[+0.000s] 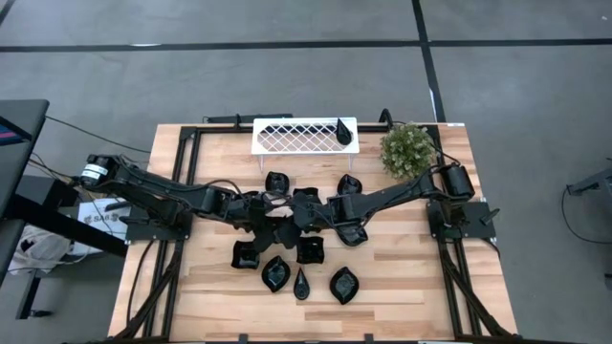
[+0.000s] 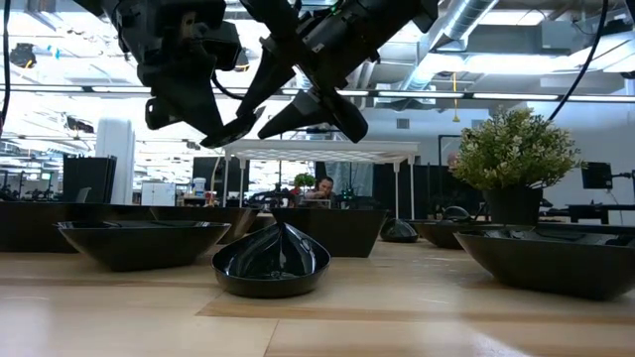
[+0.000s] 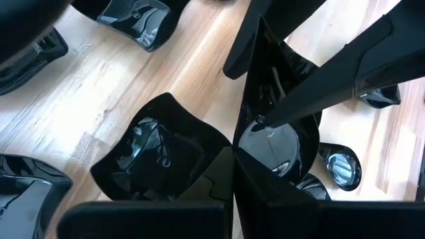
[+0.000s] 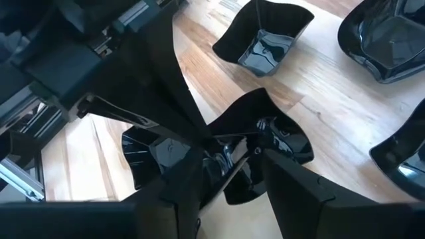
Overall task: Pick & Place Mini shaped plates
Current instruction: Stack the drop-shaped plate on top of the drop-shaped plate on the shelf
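Observation:
Several glossy black mini plates lie on their bases about the table's middle, such as a leaf plate (image 1: 343, 285), a teardrop plate (image 1: 301, 283) (image 2: 271, 260) and a square plate (image 3: 153, 156). One teardrop plate (image 1: 344, 131) rests on the white lattice tray (image 1: 287, 137) at the far edge. My left gripper (image 1: 277, 212) (image 3: 232, 159) and my right gripper (image 1: 306, 212) (image 4: 232, 166) meet above the table's middle, the left shut on and the right open around one mini plate (image 3: 272, 143) (image 4: 279, 136) held in the air between them. My left gripper pinches the mini plate by a corner of its rim (image 3: 240, 154), coming from the table's left; the plate stands on edge, lifted clear. My right gripper reaches around the same plate from the right, with one finger (image 3: 312, 86) inside the hollow and the other finger (image 3: 242, 46) behind the wall.
A potted plant (image 1: 408, 149) stands at the far right corner beside the tray. Plates ring the grippers on all sides; a row of them lies toward the near edge (image 1: 275, 273). Bare wood shows at the table's left and right (image 1: 459, 277).

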`<act>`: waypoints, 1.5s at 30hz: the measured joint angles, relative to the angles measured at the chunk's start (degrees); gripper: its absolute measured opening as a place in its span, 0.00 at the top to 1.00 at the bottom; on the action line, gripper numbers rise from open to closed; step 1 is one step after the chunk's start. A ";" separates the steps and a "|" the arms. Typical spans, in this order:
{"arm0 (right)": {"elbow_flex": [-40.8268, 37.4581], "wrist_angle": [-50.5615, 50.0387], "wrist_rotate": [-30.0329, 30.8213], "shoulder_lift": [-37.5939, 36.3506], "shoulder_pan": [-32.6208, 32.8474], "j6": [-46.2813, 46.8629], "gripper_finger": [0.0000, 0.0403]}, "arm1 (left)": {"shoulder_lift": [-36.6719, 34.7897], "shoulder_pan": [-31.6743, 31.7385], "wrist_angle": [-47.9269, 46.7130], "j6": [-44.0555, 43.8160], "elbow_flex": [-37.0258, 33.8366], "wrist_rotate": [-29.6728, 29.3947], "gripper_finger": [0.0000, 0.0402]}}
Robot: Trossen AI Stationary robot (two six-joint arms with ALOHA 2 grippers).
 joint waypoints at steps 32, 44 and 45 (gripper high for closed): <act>-0.04 -0.62 -0.51 0.00 0.04 1.39 0.99 | -0.19 -0.02 1.08 1.95 0.00 0.52 0.95; -0.02 0.66 -1.09 -0.07 -0.01 1.21 0.99 | -8.15 0.02 2.18 4.97 0.00 1.61 0.64; -0.02 0.62 -1.09 -0.07 -0.10 1.21 0.99 | -9.44 0.01 2.15 4.98 0.00 1.66 0.62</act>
